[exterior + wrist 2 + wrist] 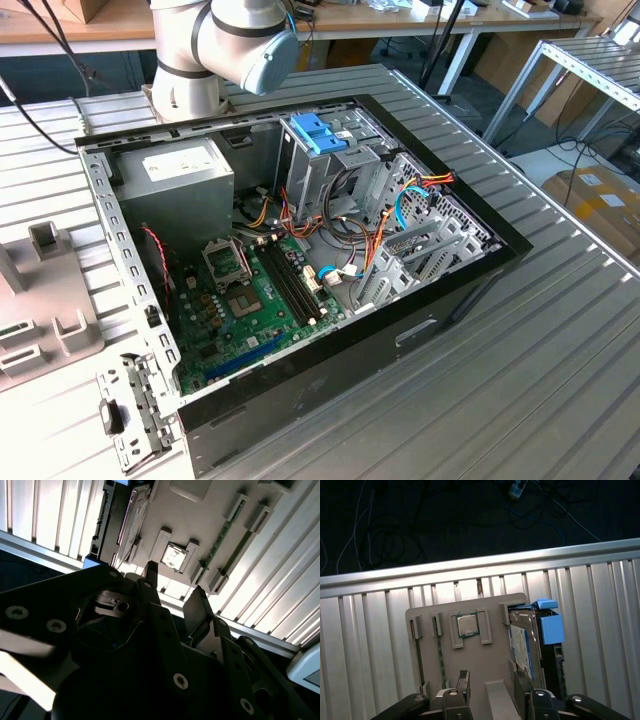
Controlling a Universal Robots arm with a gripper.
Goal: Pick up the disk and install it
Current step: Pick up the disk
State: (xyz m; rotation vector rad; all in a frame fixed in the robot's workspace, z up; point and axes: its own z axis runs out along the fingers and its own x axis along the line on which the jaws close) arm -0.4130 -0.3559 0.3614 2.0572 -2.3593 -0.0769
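Note:
The disk [524,647] has a dark body with a pale label and rails ending in a blue tab [550,628]. It rests along one side of a grey fixture plate [470,670] on the ribbed table. In the second wrist view the disk [121,522] appears as a dark slab at the plate's edge. My gripper [491,682] hovers over the plate, beside the disk and apart from it. Its two black fingers stand open with nothing held. In the second wrist view the gripper [172,592] hangs above the plate near a processor chip [173,557].
An open computer case [470,285] lies on the table with a green motherboard [255,300], loose cables and a grey drive cage topped by a lighter blue bracket [320,130]. The fixture plate [40,310] is at the exterior view's left. The table's rim [480,565] borders a dark floor.

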